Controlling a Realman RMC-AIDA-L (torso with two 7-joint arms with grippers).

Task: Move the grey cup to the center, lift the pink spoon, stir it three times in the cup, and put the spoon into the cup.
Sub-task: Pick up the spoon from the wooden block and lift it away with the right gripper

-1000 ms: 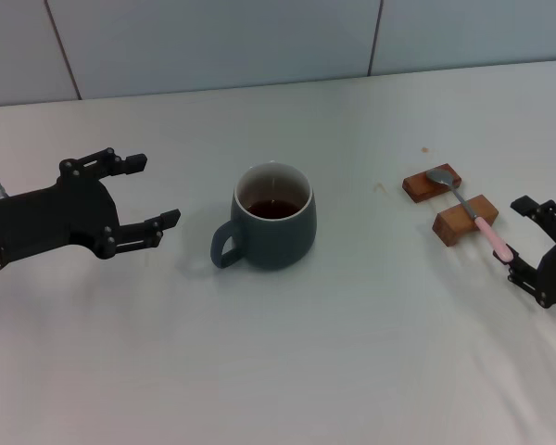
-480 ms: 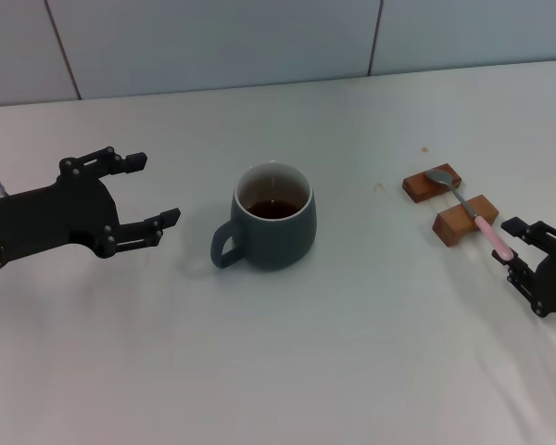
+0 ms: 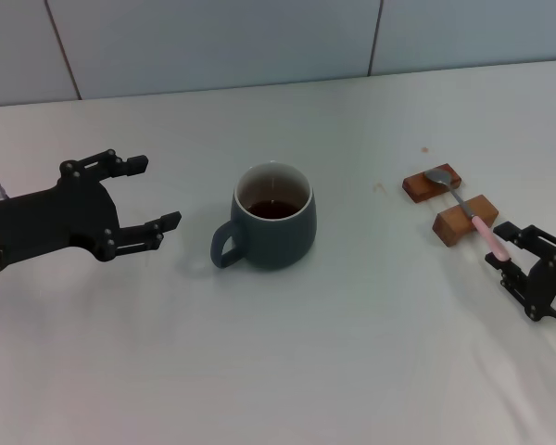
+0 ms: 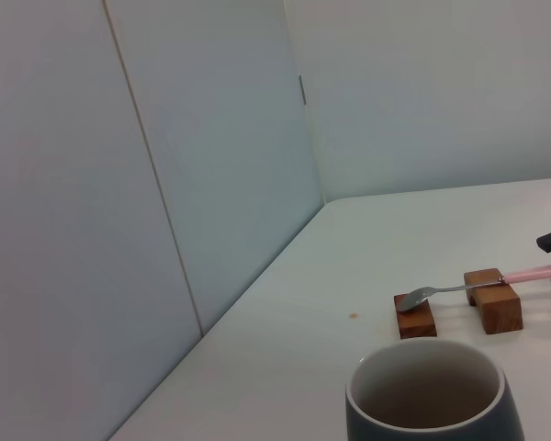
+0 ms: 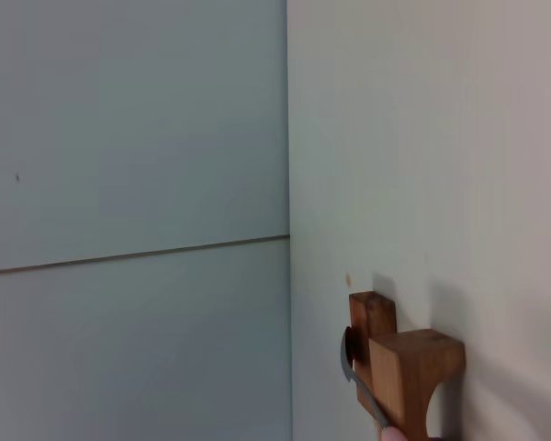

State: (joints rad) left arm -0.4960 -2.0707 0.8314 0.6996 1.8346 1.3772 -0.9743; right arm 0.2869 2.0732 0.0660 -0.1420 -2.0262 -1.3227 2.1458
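The grey cup (image 3: 273, 221) stands mid-table with dark liquid inside, its handle toward my left gripper; it also shows in the left wrist view (image 4: 432, 397). My left gripper (image 3: 156, 190) is open and empty, a short way left of the cup. The pink spoon (image 3: 482, 228) lies across two wooden blocks, with its metal bowl on the far one; it also shows in the left wrist view (image 4: 459, 288). My right gripper (image 3: 502, 247) is closing at the table's right, its fingers on either side of the pink handle's end. The right wrist view shows the spoon's neck (image 5: 363, 384).
The two brown wooden blocks (image 3: 432, 183) (image 3: 464, 220) sit right of the cup; they show in the left wrist view (image 4: 414, 317) (image 4: 494, 303) and in the right wrist view (image 5: 409, 367). A tiled wall (image 3: 213, 42) runs behind the white table (image 3: 306, 352).
My right gripper has moved left toward the spoon, and its fingers now straddle the handle's end. The left arm, the cup and the spoon have not moved.
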